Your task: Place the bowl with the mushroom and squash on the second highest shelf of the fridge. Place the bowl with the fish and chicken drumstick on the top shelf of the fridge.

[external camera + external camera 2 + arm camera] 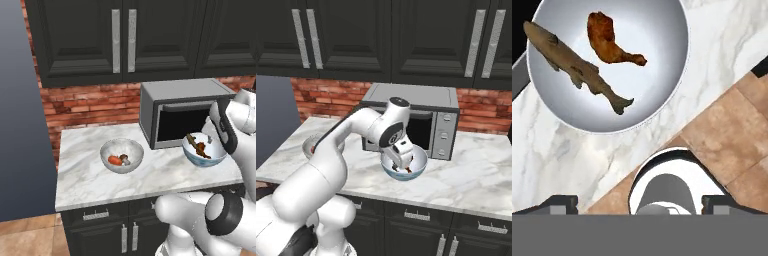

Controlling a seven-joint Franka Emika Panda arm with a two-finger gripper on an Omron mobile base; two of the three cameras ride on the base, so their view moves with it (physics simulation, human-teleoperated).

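The hand [640, 202], jaws spread wide and holding nothing, hangs above the patterned bowl [662, 95] on the marble table [90, 180]; fish [574, 65] at nine o'clock, chicken drumstick [612, 42] at twelve, apparently untouched.

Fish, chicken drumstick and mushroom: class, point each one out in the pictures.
fish [577, 67], hand view, on its mid body.
chicken drumstick [609, 41], hand view, on the thick meaty end.
mushroom [124, 159], left base view, on its dark cap.

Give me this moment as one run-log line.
gripper: open, above fish bowl, holding nothing | fish and drumstick in it | mushroom bowl: on counter
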